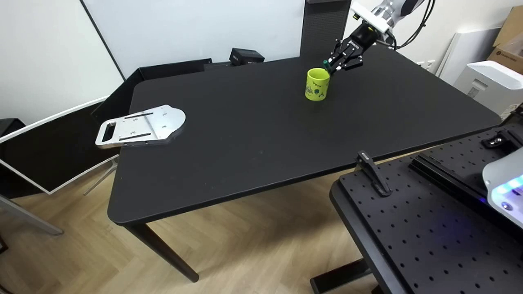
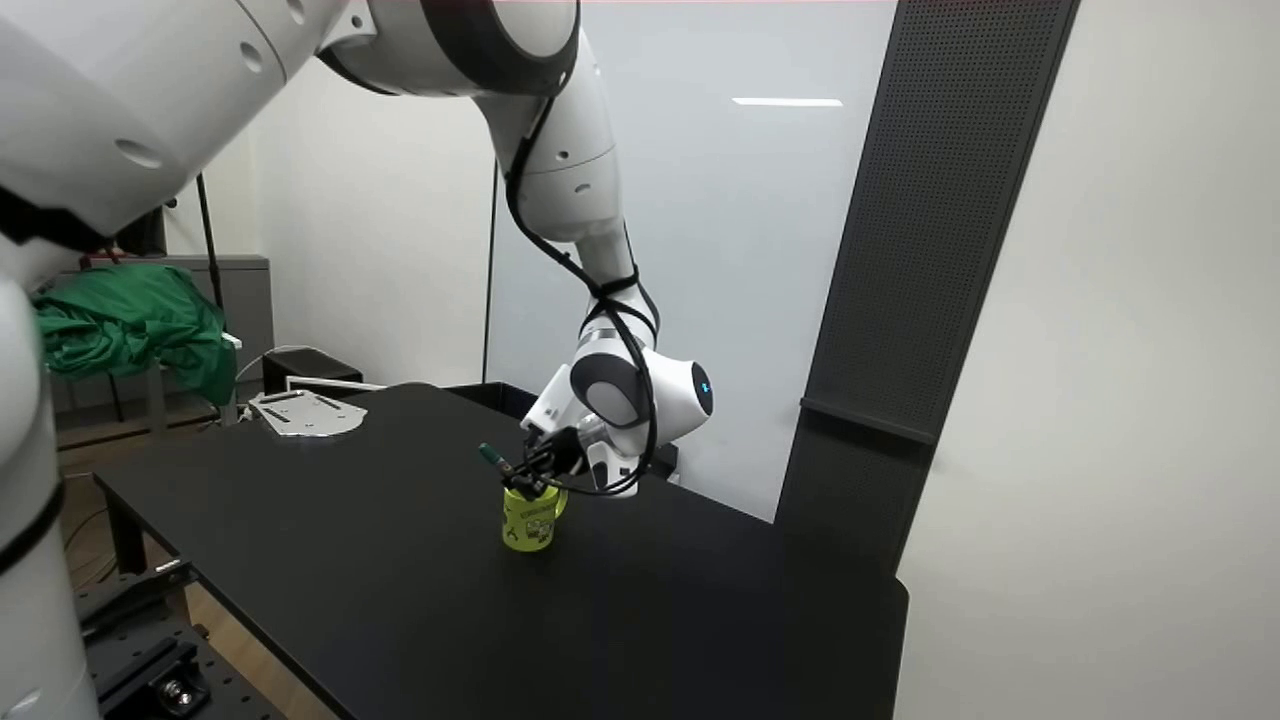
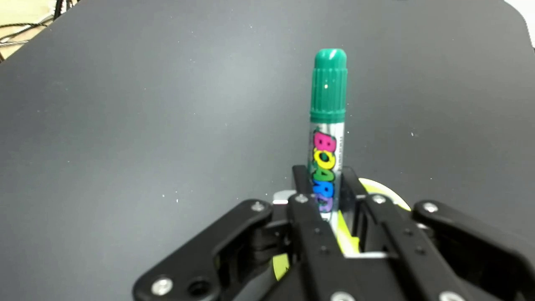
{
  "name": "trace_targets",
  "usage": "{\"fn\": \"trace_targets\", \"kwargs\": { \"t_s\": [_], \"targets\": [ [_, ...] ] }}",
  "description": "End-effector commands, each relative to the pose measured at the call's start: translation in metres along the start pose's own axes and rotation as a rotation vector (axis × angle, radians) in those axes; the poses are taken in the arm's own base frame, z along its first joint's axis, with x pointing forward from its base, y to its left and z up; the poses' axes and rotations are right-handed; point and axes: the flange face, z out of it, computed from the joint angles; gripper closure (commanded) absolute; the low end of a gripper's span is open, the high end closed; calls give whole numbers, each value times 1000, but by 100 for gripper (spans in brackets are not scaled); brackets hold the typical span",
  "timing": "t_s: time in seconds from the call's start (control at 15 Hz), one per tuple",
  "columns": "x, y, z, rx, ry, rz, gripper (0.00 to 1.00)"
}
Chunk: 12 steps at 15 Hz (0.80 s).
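Marker (image 3: pixel 329 96) partly hidden, mug (image 3: pixel 350 242) mostly behind pincer (image 3: pixel 326 182) in wrist view, arm (image 2: pixel 575 175) cropped by edges

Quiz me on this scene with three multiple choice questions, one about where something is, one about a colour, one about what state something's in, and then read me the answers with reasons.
1. Where is the mug in relation to the table?
A. underneath it
B. standing on it
C. hanging off its edge

2. What colour is the cap of the marker?
A. red
B. blue
C. green

3. What state is the tool in?
A. closed on the marker
B. wide open with nothing in it
C. closed with nothing in it

Answers:
1 B: both exterior views show it upright on that black surface.
2 C: the wrist view shows it plainly green.
3 A: in the wrist view, the marker is pinched in it.
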Motion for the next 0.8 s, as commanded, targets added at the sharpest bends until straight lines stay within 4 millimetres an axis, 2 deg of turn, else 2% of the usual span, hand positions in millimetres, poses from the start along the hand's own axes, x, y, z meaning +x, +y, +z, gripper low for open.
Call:
{"fn": "trace_targets", "kwargs": {
  "t_s": [0.0, 0.33, 0.73],
  "targets": [
    [4, -7, -4, 38, -21, 10, 95],
    [12, -17, -3, 45, -8, 4, 95],
    [18, -32, 16, 48, -17, -11, 95]
  ]
}}
